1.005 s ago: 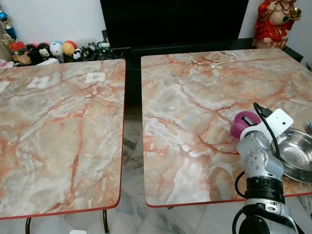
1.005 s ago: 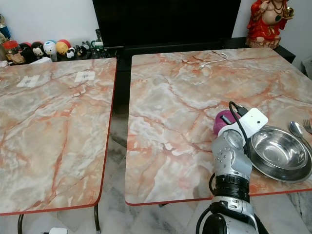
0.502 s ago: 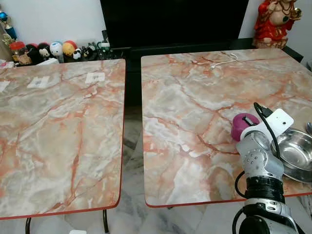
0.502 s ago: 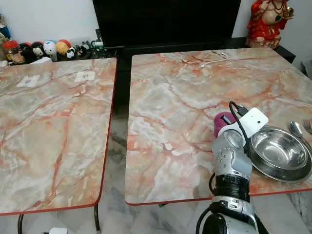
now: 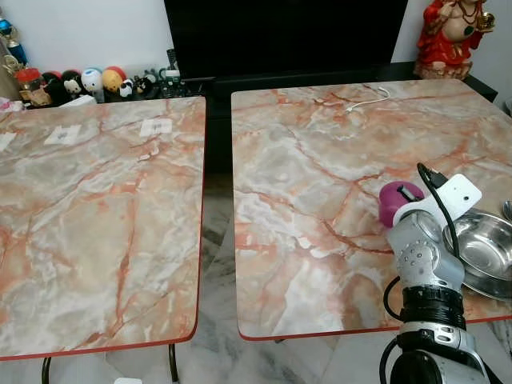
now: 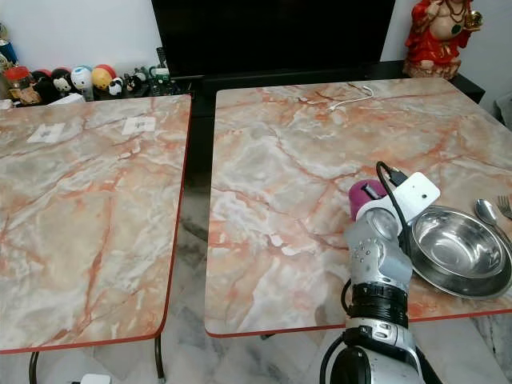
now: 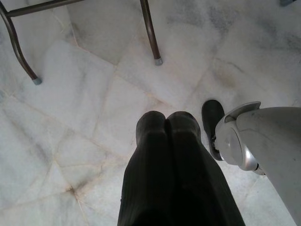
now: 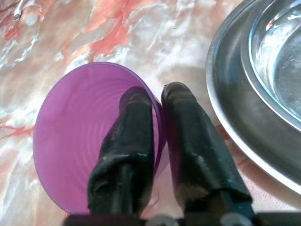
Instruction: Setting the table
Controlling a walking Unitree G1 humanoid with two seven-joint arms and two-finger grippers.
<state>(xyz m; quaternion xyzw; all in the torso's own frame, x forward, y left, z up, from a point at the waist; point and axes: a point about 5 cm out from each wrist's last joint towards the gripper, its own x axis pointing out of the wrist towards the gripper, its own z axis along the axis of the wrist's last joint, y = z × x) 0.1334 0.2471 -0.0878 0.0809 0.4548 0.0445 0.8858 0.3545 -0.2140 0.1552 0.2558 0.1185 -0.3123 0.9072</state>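
The purple cup (image 8: 89, 141) stands upright on the right-hand marble bench (image 5: 320, 176), just beside the steel plate (image 8: 235, 117) that carries a steel bowl (image 6: 456, 244), near the middle of the bench's width. The right gripper (image 8: 157, 101) has its jaws clenched on the cup's rim: one black finger (image 8: 129, 141) reaches down inside the cup against its wall, the other (image 8: 190, 136) lies outside the wall on the side facing the plate, so the thin purple wall sits pinched between them. From the head camera the cup (image 5: 396, 200) shows just beyond the silver right wrist, with a spoon (image 6: 486, 210) and a fork (image 6: 505, 206) lying past the plate at the bench's right edge. The left gripper (image 7: 165, 123) hangs idle over the pale marble floor (image 7: 94, 117), its jaws pressed together on nothing.
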